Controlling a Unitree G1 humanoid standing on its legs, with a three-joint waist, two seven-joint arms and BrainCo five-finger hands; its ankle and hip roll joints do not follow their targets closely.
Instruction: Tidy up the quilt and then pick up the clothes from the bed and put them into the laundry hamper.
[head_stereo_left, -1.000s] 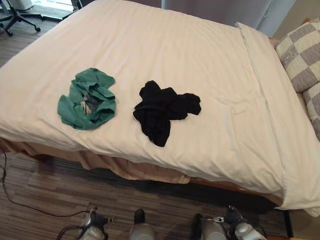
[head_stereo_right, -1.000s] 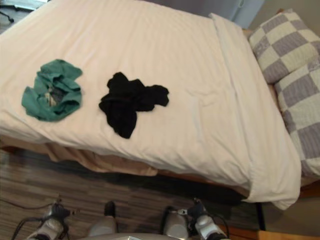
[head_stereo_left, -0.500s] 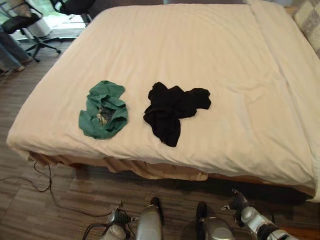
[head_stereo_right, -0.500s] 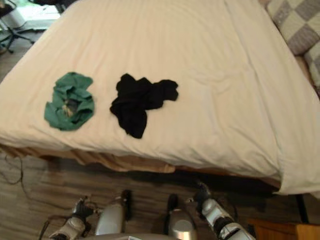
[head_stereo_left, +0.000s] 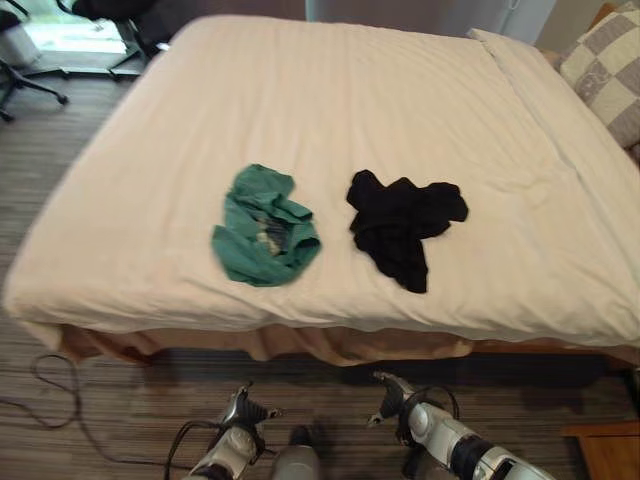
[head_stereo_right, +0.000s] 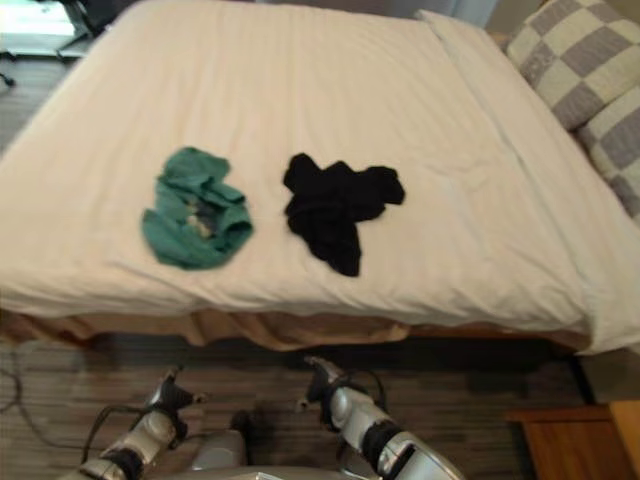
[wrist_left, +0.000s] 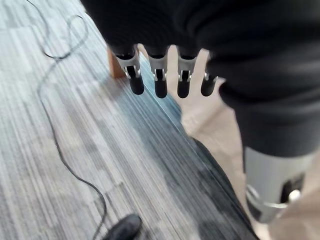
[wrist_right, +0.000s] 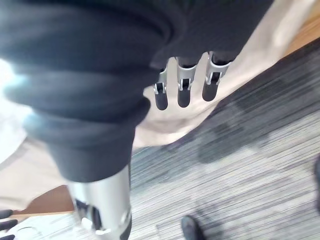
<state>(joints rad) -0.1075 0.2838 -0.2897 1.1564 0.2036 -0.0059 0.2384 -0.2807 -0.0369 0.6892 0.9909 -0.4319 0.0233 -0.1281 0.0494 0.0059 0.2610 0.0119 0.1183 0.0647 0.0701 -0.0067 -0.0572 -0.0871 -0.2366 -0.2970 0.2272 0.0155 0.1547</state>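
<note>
While both hands hang low over the floor at the near edge of the bed (head_stereo_left: 120, 330), nothing is held. Left hand (head_stereo_left: 238, 420): fingers (wrist_left: 160, 82) straight and relaxed, empty, above grey striped flooring. Right hand (head_stereo_left: 395, 400): fingers (wrist_right: 182, 92) likewise straight, empty, close to the bed's tan skirt (head_stereo_left: 300, 345). Quilt (head_stereo_left: 350, 110): cream, spread flat over the bed, well ahead of both hands. Green garment (head_stereo_left: 265, 228): crumpled on the quilt, ahead of the left hand. Black garment (head_stereo_left: 403, 222): crumpled just beside the green one, ahead of the right hand. Checked pillows (head_stereo_right: 585, 70): far beyond the right hand.
</note>
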